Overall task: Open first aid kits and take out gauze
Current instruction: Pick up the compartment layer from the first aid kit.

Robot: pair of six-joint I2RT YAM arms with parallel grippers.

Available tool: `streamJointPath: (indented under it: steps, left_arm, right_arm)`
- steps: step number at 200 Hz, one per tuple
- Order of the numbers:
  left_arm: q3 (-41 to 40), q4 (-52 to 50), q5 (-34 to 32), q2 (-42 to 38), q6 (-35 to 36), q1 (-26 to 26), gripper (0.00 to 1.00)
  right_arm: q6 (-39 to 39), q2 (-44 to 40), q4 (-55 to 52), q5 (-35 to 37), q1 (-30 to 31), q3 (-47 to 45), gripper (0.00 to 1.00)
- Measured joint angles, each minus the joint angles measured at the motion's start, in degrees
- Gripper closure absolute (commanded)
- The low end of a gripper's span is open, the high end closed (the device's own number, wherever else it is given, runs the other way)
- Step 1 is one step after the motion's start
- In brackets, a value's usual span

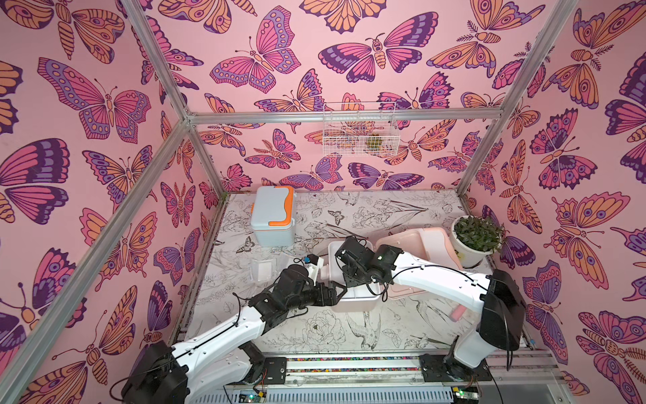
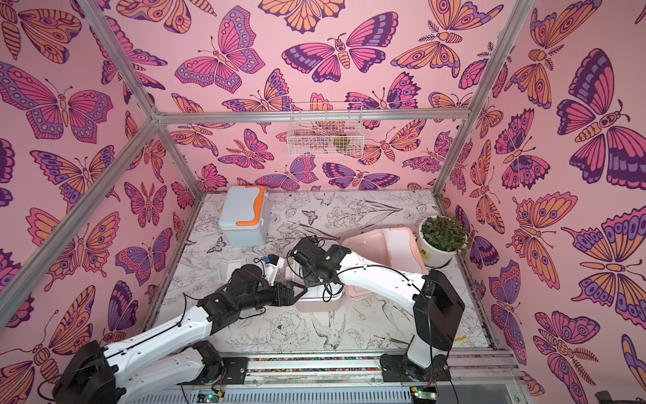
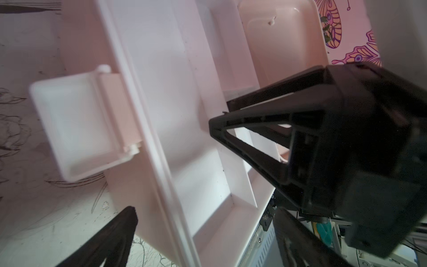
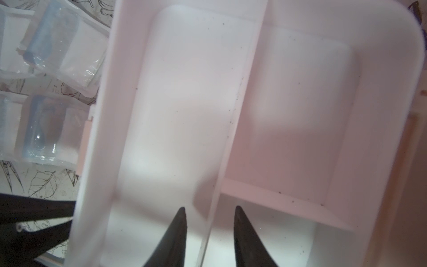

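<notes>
The white first aid kit (image 1: 356, 304) stands open mid-table, its divided inner tray (image 4: 184, 104) bare. My right gripper (image 4: 210, 209) reaches down into it, open, its tips straddling a thin divider without touching it. My left gripper (image 3: 208, 235) is open wide around the kit's near side wall, by the hanging latch (image 3: 80, 129). The beige-pink kit (image 1: 419, 241) lies open behind on the right. At the back left the blue-grey kit (image 1: 274, 217) with orange trim is closed. Two clear gauze packets (image 4: 64, 50) lie on the table left of the white kit (image 1: 262, 269).
A white pot with a green plant (image 1: 475, 241) stands at the right wall beside the pink kit. A white wire basket (image 1: 360, 129) hangs on the back wall. A small pink-red object (image 1: 458, 311) lies by the right arm's base.
</notes>
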Motion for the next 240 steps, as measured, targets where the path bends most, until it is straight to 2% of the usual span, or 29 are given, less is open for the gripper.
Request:
streamJointPath:
  steps: [16, 25, 78, 135, 149, 184, 190, 240]
  left_arm:
    - [-0.02, 1.90, 0.26, 1.68, -0.02, -1.07, 0.08]
    - [-0.02, 2.71, 0.42, 2.38, -0.02, -1.51, 0.09]
    - [-0.44, 4.22, 0.59, 2.91, -0.02, -2.51, 0.09]
    - [-2.16, 2.62, -1.84, -2.80, -0.07, -2.62, 0.11]
    - [-2.93, 2.19, -2.67, -4.66, -0.22, -2.62, 0.12]
    - [-4.52, 0.46, -4.15, -7.34, -1.40, -2.60, 0.13]
    - [-4.79, 0.15, -4.44, -7.78, -1.57, -2.60, 0.13]
    - [-5.73, -2.10, -5.68, -10.40, -2.64, -2.58, 0.14]
  right_arm:
    - [0.70, 0.52, -0.15, 0.46, 0.04, 0.00, 0.70]
    - [1.05, 0.66, -0.26, 0.63, 0.11, 0.00, 0.76]
    - [3.58, 0.70, -1.27, 2.71, 0.52, 0.00, 0.81]
    - [6.54, 0.70, -1.64, 3.96, 1.88, 0.07, 0.85]
    - [7.04, 0.96, -2.58, 4.63, 2.32, 0.52, 0.94]
    - [8.48, 2.45, -3.89, 5.42, 3.06, 2.40, 0.97]
    - [8.59, 2.69, -4.17, 5.53, 3.21, 2.71, 1.00]
    - [10.08, 4.09, -6.93, 6.54, 4.72, 5.42, 1.00]
